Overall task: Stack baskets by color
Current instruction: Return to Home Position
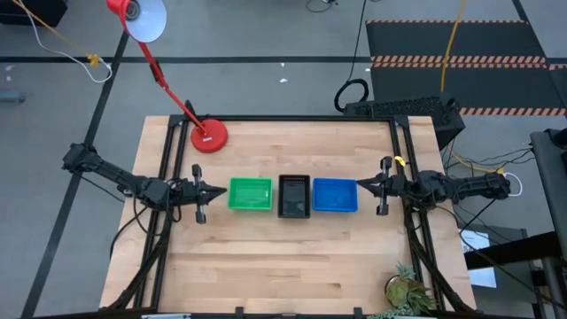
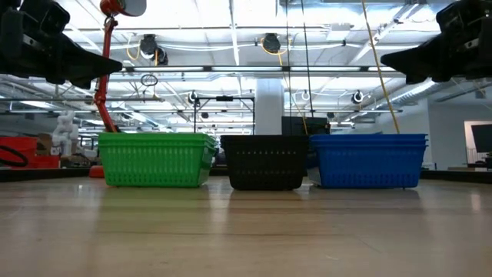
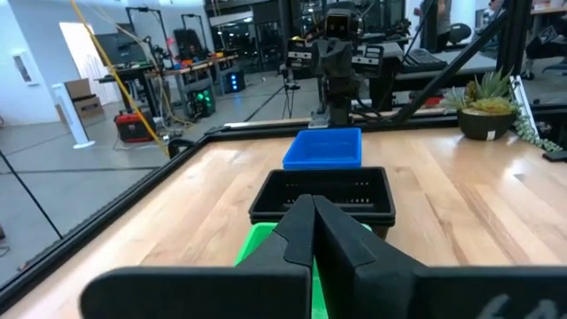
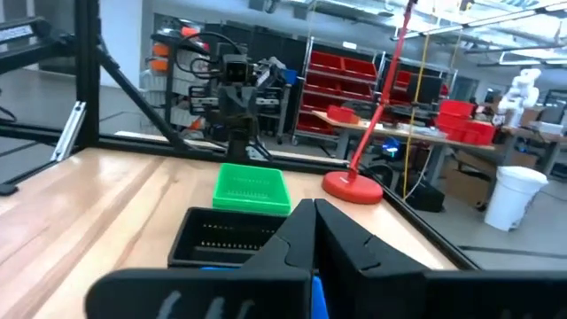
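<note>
Three stacks of baskets stand in a row on the table's middle: green (image 1: 251, 194) on the left, black (image 1: 294, 196) in the middle, blue (image 1: 335, 195) on the right. In the low view the green (image 2: 156, 158), black (image 2: 265, 161) and blue (image 2: 367, 160) stacks rest on their bottoms on the wood. My left gripper (image 1: 215, 191) is shut, level, just left of the green stack and above table height. My right gripper (image 1: 363, 186) is shut, level, just right of the blue stack. Neither touches a basket.
A red desk lamp has its round base (image 1: 209, 136) at the far left of the table. A potted plant (image 1: 407, 291) stands at the near right corner. A black frame (image 1: 301, 119) runs along the table's far edge and sides. Bare wood lies near the front.
</note>
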